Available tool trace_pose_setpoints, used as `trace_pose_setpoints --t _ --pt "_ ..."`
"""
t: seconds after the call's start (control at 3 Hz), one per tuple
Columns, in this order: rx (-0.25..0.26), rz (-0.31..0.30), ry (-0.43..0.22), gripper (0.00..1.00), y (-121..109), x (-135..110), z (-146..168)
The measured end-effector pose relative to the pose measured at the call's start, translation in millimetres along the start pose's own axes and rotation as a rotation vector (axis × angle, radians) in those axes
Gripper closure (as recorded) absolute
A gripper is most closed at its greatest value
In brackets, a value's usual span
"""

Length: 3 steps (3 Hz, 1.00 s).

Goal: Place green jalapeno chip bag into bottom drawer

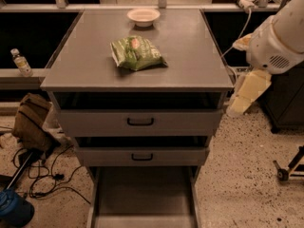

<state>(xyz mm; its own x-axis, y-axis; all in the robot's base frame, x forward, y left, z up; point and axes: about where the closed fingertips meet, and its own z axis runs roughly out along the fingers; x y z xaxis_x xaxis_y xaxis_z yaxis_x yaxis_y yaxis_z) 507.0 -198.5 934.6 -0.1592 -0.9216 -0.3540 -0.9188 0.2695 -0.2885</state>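
Item one, your gripper (248, 93): cream-coloured, hanging tilted just beside the cabinet's (190, 61) front right corner, higher than the cabinet top. It is open, and its tip does not touch the cabinet. It is well apart from the chip bag (137, 52). Item two, the arm (278, 37): white, bulky, entering from the upper right edge above the gripper. Item three, the chip bag: light green, puffy, with a reddish mark, lying flat near the middle of the grey cabinet top, slightly left of centre. Item four, a white bowl (143, 16): upright at the back edge of the top, behind the chip bag and apart from it. Item five, the drawers: the top drawer and the middle drawer (104, 156), each with a black handle and each drawn out a little; under them the bottom drawer (142, 198), pulled far out toward you, its flat floor showing. Item six, left of the cabinet: a small bottle (21, 62) on a ledge, a brown sack (31, 122) on the speckled floor, black cables (47, 175) and a blue object (13, 209) in the corner. Item seven, lower right: a wheeled leg (287, 169) on the floor.
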Motion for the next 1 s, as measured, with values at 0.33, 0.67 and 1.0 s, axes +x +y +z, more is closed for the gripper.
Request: trace_pose_setpoints --t 0.33,0.67,1.0 --pt "0.017 0.002 -0.035 0.00 -13.4 -3.6 16.6" --pt "0.017 0.002 -0.035 0.00 -13.4 -3.6 16.6" --pt "0.039 -0.012 -0.054 0.00 -30.9 -9.2 51.0"
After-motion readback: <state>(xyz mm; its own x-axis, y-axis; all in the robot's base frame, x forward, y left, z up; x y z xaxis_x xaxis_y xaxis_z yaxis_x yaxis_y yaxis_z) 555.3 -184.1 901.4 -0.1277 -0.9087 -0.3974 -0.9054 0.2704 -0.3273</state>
